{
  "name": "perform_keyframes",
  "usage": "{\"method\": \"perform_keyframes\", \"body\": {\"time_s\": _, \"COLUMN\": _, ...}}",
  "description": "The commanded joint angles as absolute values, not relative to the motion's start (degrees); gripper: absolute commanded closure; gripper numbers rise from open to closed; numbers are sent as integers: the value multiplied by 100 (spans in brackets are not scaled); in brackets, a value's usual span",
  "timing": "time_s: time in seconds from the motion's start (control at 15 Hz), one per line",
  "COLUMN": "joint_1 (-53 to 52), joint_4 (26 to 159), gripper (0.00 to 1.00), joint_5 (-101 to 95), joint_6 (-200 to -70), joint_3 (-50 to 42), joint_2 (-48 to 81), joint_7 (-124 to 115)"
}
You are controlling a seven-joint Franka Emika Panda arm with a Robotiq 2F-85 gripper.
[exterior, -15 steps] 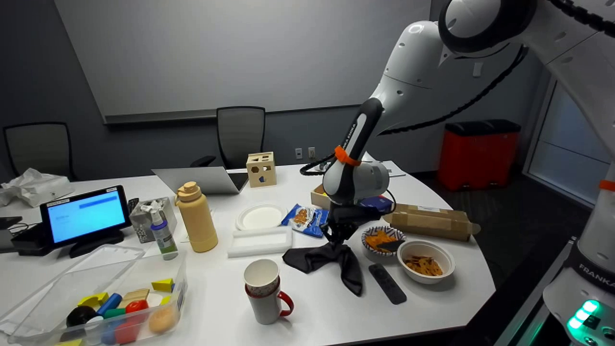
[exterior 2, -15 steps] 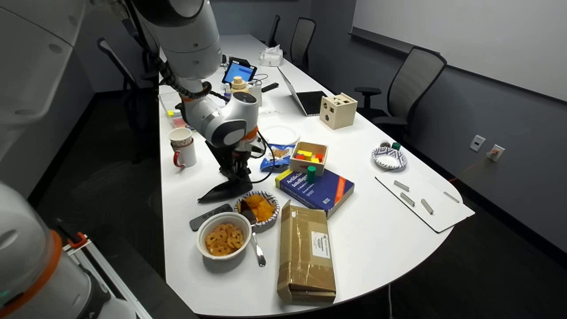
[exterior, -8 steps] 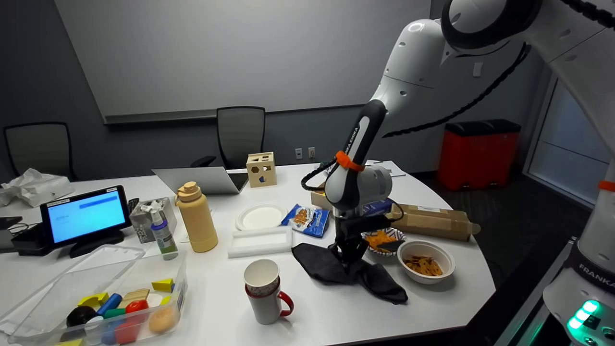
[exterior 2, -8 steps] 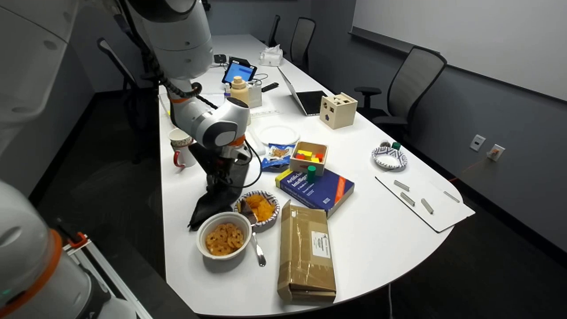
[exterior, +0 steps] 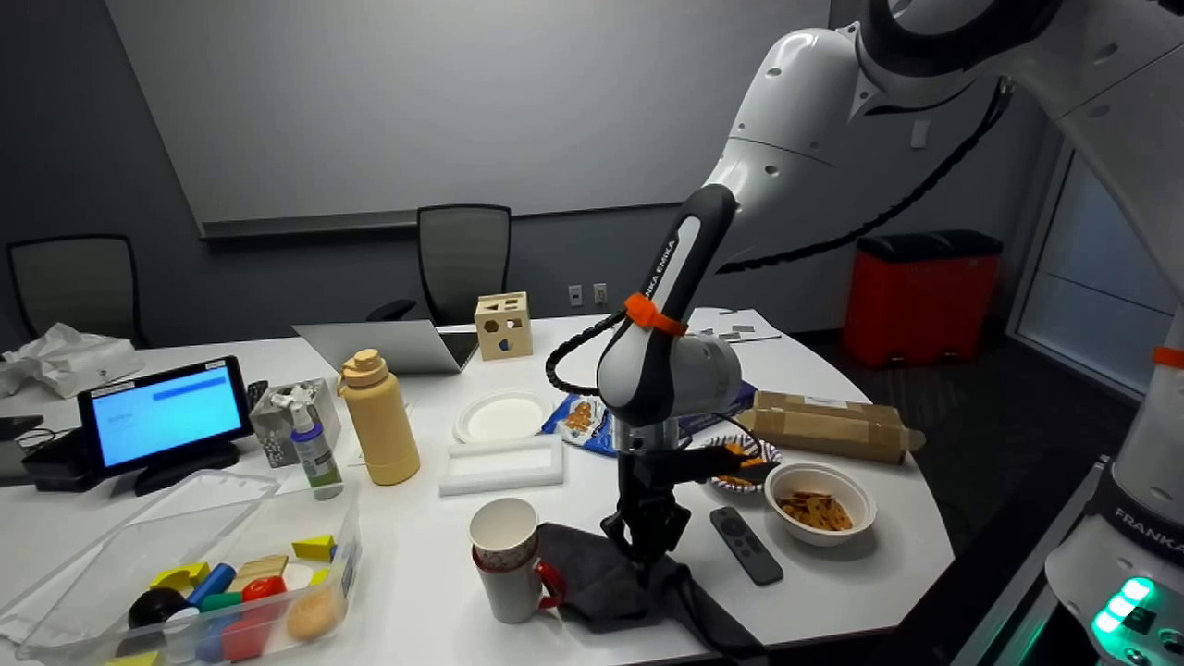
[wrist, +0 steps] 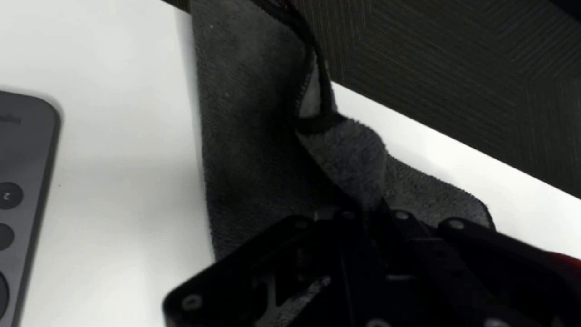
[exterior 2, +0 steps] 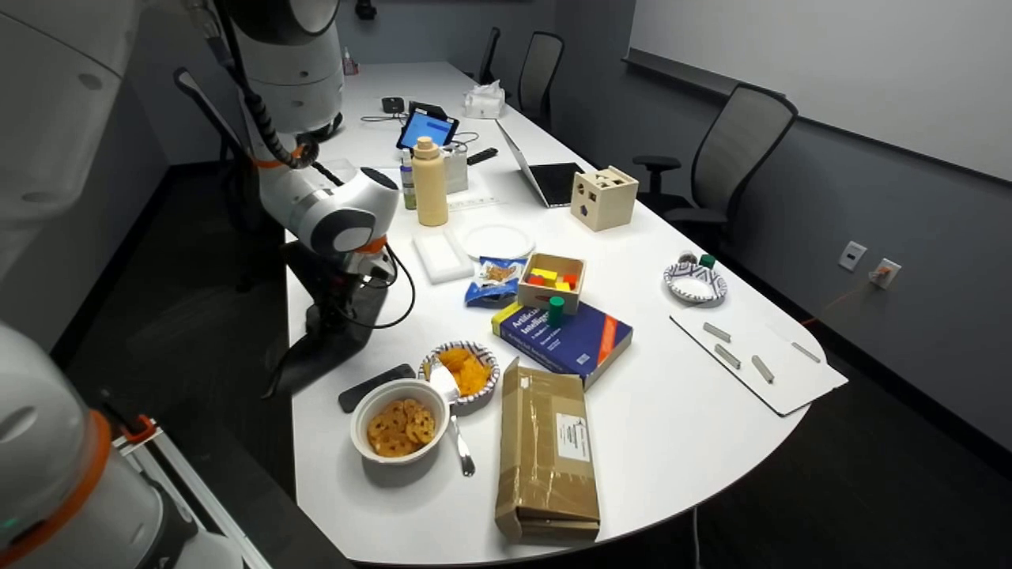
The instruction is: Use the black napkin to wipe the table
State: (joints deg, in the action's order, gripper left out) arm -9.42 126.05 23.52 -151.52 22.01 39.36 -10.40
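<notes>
Wrist view: on the table (wrist: pixel 127 204) lies the black napkin (wrist: pixel 249 109), one end past the edge, a fold pinched in the gripper (wrist: pixel 368 215). Best to press lightly and sweep inward, clear of the mug (exterior: pixel 509 592) and remote (exterior: pixel 746 546) flanking it in an exterior view.

Both exterior views overlooking the table (exterior 2: pixel 656 435), wrist view close, downward

In an exterior view, I see the napkin (exterior: pixel 597 583) on the bench (exterior: pixel 416 555) between the mug (exterior: pixel 511 592) and the remote control (exterior: pixel 746 546), one end past the edge.
</notes>
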Motion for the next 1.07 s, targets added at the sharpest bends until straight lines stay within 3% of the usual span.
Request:
{"method": "perform_keyframes", "body": {"time_s": 0.0, "joint_1": -899, "joint_4": 12550, "gripper": 98, "joint_5": 2514, "joint_6": -15675, "joint_3": 2263, "joint_2": 4016, "joint_7": -718}}
{"method": "perform_keyframes", "body": {"time_s": 0.6, "joint_1": -636, "joint_4": 12329, "gripper": 98, "joint_5": 2180, "joint_6": -17335, "joint_3": 1820, "joint_2": 4276, "joint_7": -721}}
{"method": "perform_keyframes", "body": {"time_s": 1.0, "joint_1": -819, "joint_4": 12519, "gripper": 98, "joint_5": 1926, "joint_6": -16732, "joint_3": 1235, "joint_2": 3983, "joint_7": -1065}}
